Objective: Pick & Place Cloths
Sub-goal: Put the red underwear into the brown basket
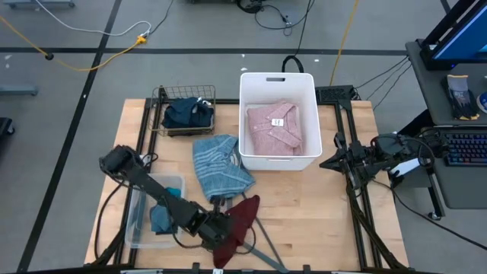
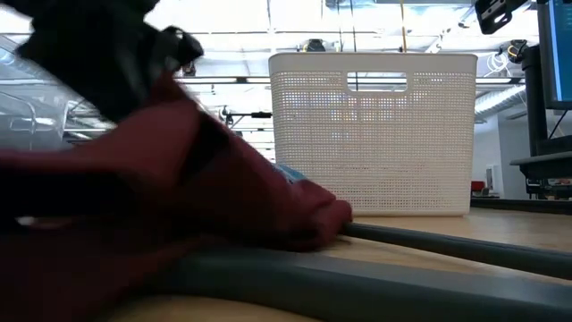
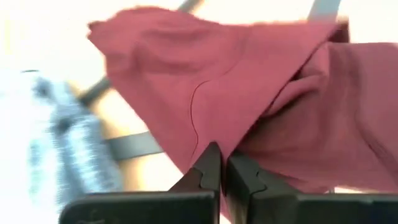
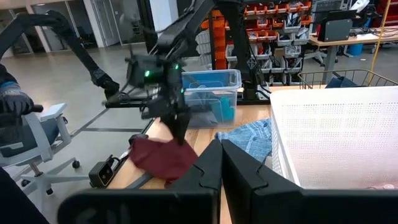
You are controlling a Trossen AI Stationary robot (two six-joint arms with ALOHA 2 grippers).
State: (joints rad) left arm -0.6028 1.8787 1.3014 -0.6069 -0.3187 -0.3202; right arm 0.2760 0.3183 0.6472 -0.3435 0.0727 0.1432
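My left gripper [image 1: 219,228] stands near the table's near edge, shut on the maroon garment [image 1: 242,217]. The light-blue striped shirt [image 1: 221,164] lies crumpled on the table beside the white bin [image 1: 312,114]. The pink collared shirt [image 1: 275,128] lies folded inside that bin. A navy top [image 1: 187,113] fills the wire basket [image 1: 161,97]. Teal and blue pieces [image 1: 161,218] sit in a clear plastic box [image 1: 137,221]. My right gripper [image 1: 326,161] waits shut at the table's right edge, touching nothing. My left gripper [image 3: 222,163] pinches a bunched fold of the maroon garment [image 3: 211,124] between its two fingers, coming from above and pointing down. The garment hangs in loose folds below the fingers, and its lower part [image 4: 158,160] lies on the table and over the grey hanger.
A grey clothes hanger [image 1: 266,245] lies on the table under and beside the maroon garment, its bars [image 2: 429,241] running toward the near edge. The white bin stands tall at the far middle. Bare wood shows at the table's near right [image 1: 319,221].
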